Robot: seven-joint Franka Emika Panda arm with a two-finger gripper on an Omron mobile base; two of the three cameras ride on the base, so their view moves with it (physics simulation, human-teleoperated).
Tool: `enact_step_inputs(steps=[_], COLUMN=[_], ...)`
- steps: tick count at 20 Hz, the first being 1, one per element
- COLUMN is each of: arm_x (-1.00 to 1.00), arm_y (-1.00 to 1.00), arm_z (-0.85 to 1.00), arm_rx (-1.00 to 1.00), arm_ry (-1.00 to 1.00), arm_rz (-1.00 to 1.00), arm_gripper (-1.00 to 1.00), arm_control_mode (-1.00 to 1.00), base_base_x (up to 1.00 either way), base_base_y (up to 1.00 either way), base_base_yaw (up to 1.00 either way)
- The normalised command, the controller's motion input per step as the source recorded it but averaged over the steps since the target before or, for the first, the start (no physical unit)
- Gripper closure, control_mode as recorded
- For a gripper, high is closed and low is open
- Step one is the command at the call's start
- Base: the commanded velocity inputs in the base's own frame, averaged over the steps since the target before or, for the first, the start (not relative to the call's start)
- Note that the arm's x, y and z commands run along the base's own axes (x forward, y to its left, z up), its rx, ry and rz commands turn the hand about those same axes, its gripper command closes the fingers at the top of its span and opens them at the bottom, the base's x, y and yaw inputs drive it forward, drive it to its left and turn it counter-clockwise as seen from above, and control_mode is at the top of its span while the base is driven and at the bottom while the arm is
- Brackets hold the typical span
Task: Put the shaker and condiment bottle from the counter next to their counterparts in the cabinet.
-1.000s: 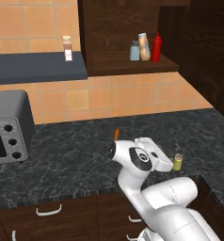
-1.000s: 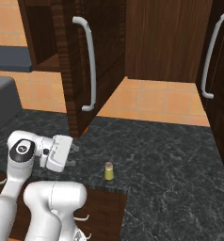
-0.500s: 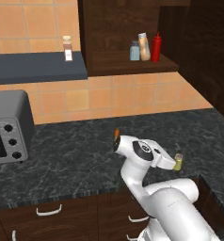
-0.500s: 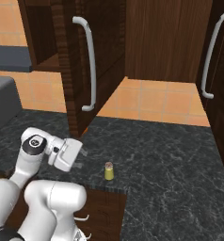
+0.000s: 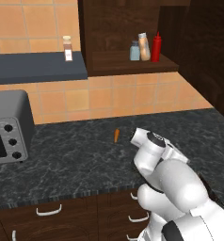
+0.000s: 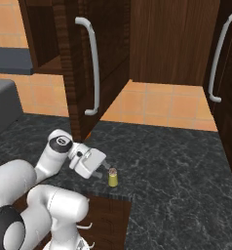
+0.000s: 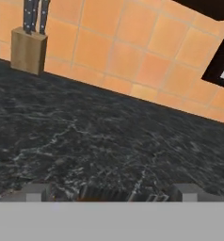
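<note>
I'm bringing the gripper (image 6: 102,163) in low beside the shaker (image 6: 112,177) on the counter (image 6: 186,166); can't tell the jaws' spread, so I'm risking knocking it over.

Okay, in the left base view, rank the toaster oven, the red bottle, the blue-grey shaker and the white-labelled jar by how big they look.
1. toaster oven, though nearest the camera
2. red condiment bottle
3. white-labelled jar
4. pale blue-grey shaker, close to the jar, so unsure

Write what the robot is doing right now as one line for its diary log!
step: reaching for shaker | claw: beside shaker, apart | condiment bottle: in cabinet by tan bottle | shaker: on counter
</note>
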Motion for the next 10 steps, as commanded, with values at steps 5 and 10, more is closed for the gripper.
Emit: enact_step_inputs(steps=[5, 10], arm_x=[-0.39, -0.11], arm_y=[-0.05, 0.0], arm_z=[-0.15, -0.05], arm_rx=[0.0, -0.02], arm_ry=[-0.1, -0.24], arm_rz=[-0.01, 0.0], arm_gripper=[-1.0, -1.0], arm_control_mode=[-1.0, -1.0], base_base_x=[0.0, 0.0], base_base_y=[0.0, 0.0], base_base_yaw=[0.0, 0.0])
